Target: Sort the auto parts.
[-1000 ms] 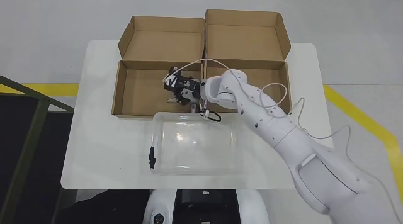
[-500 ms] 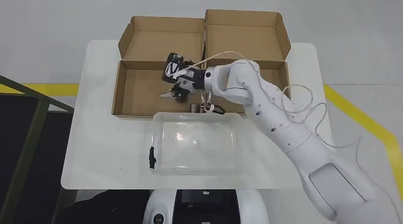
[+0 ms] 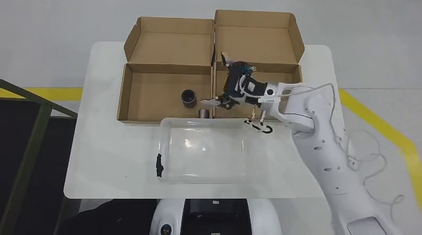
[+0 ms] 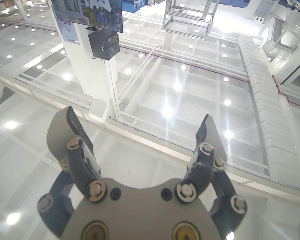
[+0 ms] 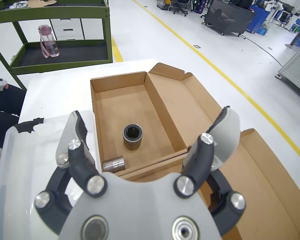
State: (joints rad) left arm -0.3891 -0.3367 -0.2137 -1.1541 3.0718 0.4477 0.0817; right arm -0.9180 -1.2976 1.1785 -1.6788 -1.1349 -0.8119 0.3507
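The left hand (image 4: 140, 123) points up at the ceiling, away from the work, with its jaws spread wide and nothing between them.

On the white surface (image 3: 105, 136), the left box (image 3: 148, 96) holds two parts. A dark ring (image 3: 189, 96) stands upright near the middle of its floor. A short metal sleeve (image 3: 204, 111) lies on its side in the front corner, close to the wall shared with the neighbouring box. In front of both boxes sits a clear bin (image 3: 211, 159) with a small black piece (image 3: 158, 164) on its left rim.

The right hand (image 5: 152, 113) hovers over the dividing wall between the boxes, jaws wide apart and holding nothing. The right box (image 3: 257, 40) lies beyond it, lid folded back.

The two parts look like different kinds, so the sleeve probably belongs in the right box. Picking it up well means coming straight down and setting the jaws across its round sides. They should be kept narrow enough to clear the cardboard walls beside it. The sleeve may roll, so closing slowly and lifting clear of the wall before crossing over would help.
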